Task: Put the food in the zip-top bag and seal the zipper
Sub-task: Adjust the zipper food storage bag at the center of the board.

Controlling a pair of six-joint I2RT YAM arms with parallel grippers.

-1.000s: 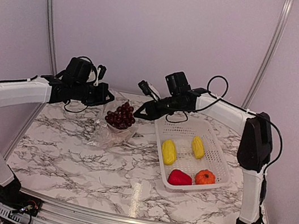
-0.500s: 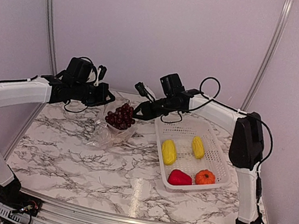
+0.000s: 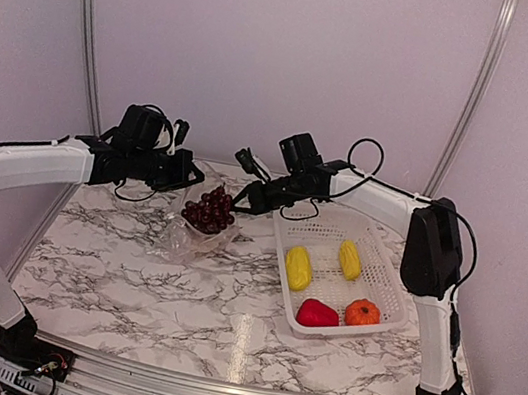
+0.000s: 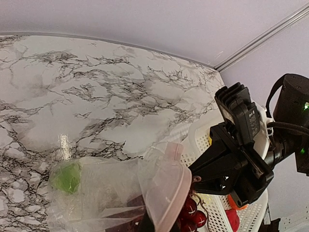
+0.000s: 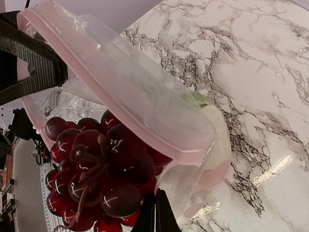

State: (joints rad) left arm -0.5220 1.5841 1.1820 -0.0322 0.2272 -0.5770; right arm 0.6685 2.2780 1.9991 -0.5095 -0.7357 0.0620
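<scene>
The zip-top bag (image 3: pixel 188 237) is held up by its mouth over the back of the table. My left gripper (image 3: pixel 182 176) is shut on the mouth's left edge. My right gripper (image 3: pixel 242 200) is shut on the edge of the right side. Dark purple grapes (image 3: pixel 209 208) sit in the open mouth. In the right wrist view, the grapes (image 5: pixel 99 166) hang under the pinkish zipper (image 5: pixel 120 96), and my closed fingertips (image 5: pixel 154 212) pinch clear plastic. In the left wrist view, something green (image 4: pixel 65 176) shows through the bag. The other gripper (image 4: pixel 193 172) is at the mouth.
A white lattice basket (image 3: pixel 324 230) stands to the right of the bag. It holds two yellow pieces (image 3: pixel 298 267) (image 3: pixel 349 259), a red pepper (image 3: pixel 316 314) and an orange round fruit (image 3: pixel 362 312). Purple walls and metal rails close in the back and sides.
My right gripper has moved left to the bag's mouth and closed on its edge. The left gripper has kept its hold; bag and grapes shifted slightly left.
</scene>
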